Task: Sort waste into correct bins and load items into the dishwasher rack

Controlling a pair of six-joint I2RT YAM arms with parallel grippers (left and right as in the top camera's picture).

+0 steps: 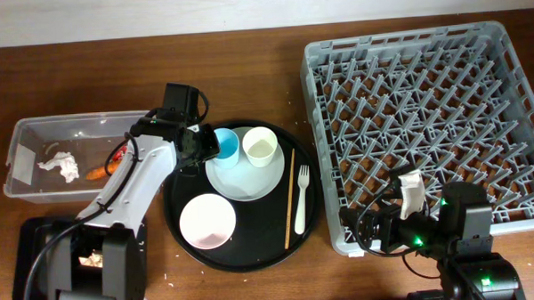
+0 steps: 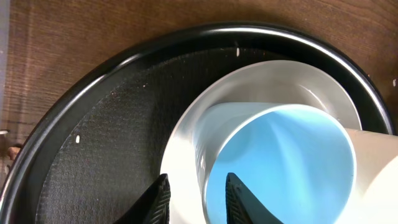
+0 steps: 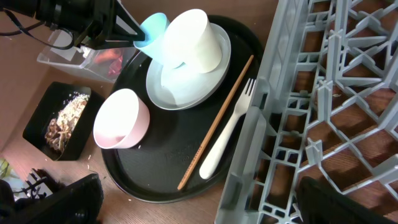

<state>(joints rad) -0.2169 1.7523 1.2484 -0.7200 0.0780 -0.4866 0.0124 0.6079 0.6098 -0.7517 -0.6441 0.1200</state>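
Observation:
A light-blue cup (image 1: 227, 144) and a cream cup (image 1: 260, 148) stand on a pale plate (image 1: 241, 182) in the round black tray (image 1: 175, 202). My left gripper (image 1: 204, 145) is closing on the blue cup's (image 2: 280, 162) near wall, one finger (image 2: 239, 199) inside and the other outside over the plate (image 2: 183, 162). A pinkish bowl (image 1: 208, 220), chopstick (image 1: 290, 198) and white fork (image 1: 301, 198) also lie in that tray. My right gripper (image 1: 369, 228) hangs open at the front-left corner of the grey dishwasher rack (image 1: 312, 113), holding nothing.
The clear tub (image 1: 22, 145) at the left holds a white tissue (image 1: 61, 164), a carrot (image 1: 97, 173) and a red wrapper (image 1: 118, 158). A shallow black tray (image 1: 30, 256) at the front left holds brown scraps (image 1: 93, 258). Crumbs dot the wooden table.

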